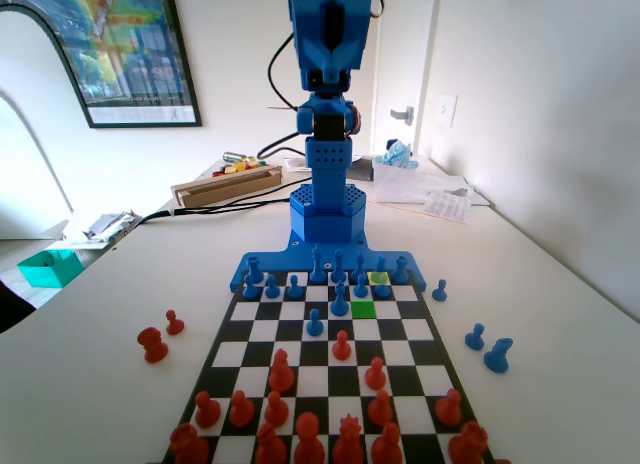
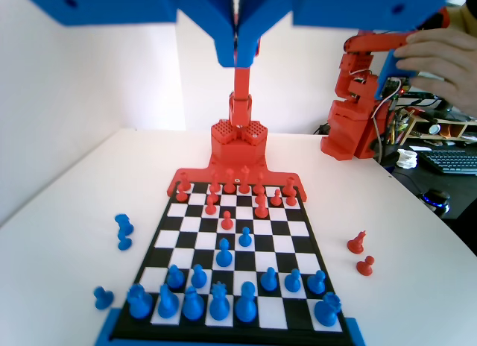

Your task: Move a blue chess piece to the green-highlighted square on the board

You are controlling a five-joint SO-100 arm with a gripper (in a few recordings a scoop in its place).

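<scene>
Two blue pieces stand forward of the blue ranks on the board (image 1: 420,329); the farther blue chess piece (image 1: 340,302), upright, sits just left of the green-highlighted square (image 1: 363,309) in the fixed view. Red pieces face them. High above, the claw (image 2: 237,51) hangs with jaws pressed together, holding nothing.

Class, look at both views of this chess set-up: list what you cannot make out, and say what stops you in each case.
- Gripper, wrist view: jaws meet at the top edge; the part above is cut off.
- Arm, fixed view: its top is cut off by the top edge.
- Front red pieces, fixed view: bases cut off by the bottom edge.
- Blue pieces beside the green square, fixed view: small and crowded; types unclear.
</scene>
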